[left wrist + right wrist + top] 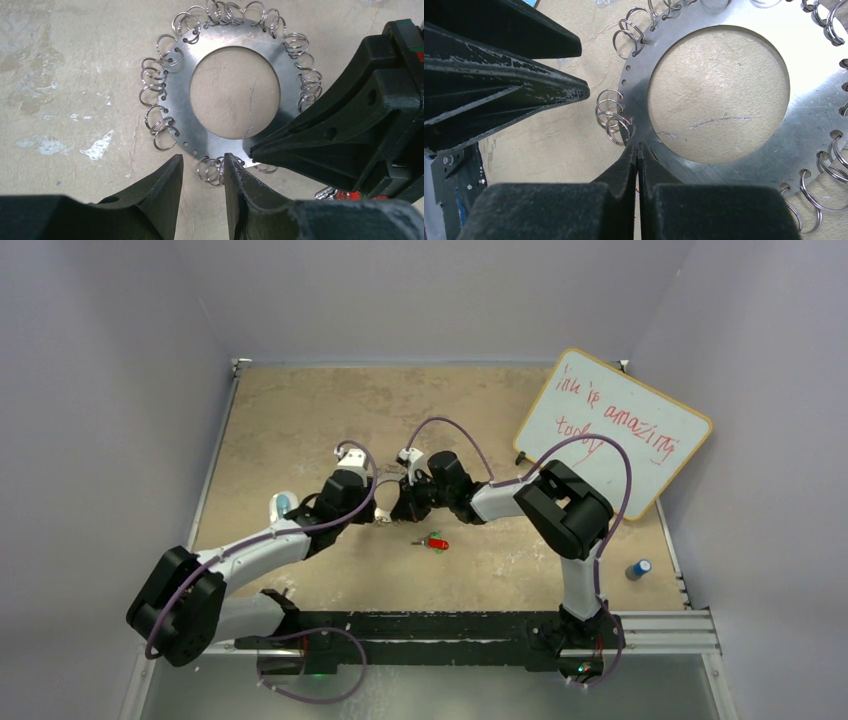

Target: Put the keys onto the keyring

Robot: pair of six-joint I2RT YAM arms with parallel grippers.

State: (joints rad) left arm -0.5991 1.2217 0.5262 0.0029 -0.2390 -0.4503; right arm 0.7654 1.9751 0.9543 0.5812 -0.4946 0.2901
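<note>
Steadying the keyring (pixel 232 36) in the shut right gripper (pixel 638 146) while the half-open left gripper (pixel 203 162) straddles a rim loop (pixel 212 170), the robot likely must next fetch the keys (pixel 436 542).

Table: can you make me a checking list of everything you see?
Surface: table, tan, scuffed with pale patches.
Job's things: keyring lies flat between the grippers; keys, red head on the table, off the ring; green one hard to see.
Clutter: clear bluish thing left of the ring; small blue cylinder at the right edge.
Grippers: left gripper open around some rim loops; right gripper shut, tips on the ring.
Cables: purple cables, in loose loops.
Surroundings: pale walls; whiteboard with red writing.
</note>
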